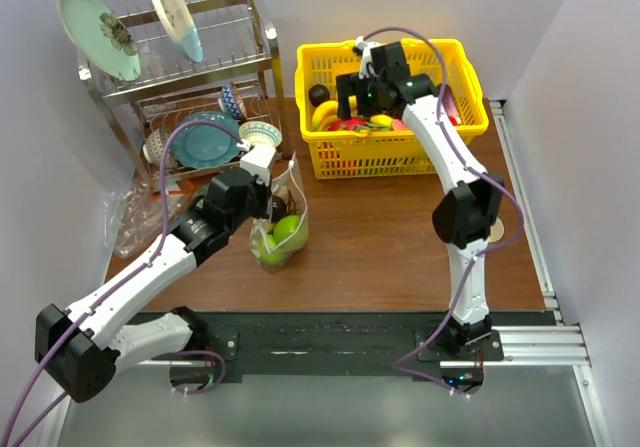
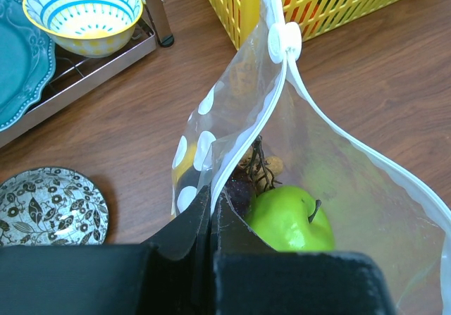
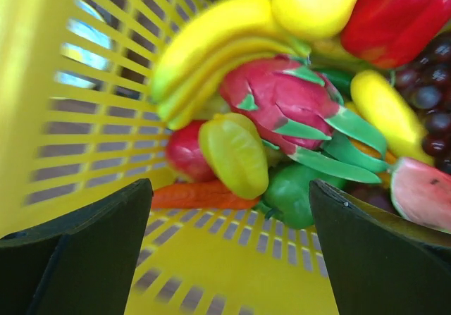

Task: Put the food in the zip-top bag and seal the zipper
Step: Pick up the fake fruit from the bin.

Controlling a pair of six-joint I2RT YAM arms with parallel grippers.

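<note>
Pressed together, the fingers (image 2: 184, 236) of the left gripper (image 2: 211, 201) pinch the rim of the zip-top bag (image 2: 352, 181). Its mouth gapes open and the zipper (image 2: 285, 44) is unsealed. Inside lie a green apple (image 2: 290, 220) and a tan-brown cluster (image 2: 266, 165). The bag stands on the table (image 1: 400, 237) near the front left corner of the yellow basket (image 1: 330, 157). Over the basket the right gripper (image 3: 229, 209) hangs with its jaws spread wide, above a red fruit (image 3: 182, 153), bananas (image 3: 211, 40) and a dragon fruit (image 3: 282, 103) lying inside.
</note>
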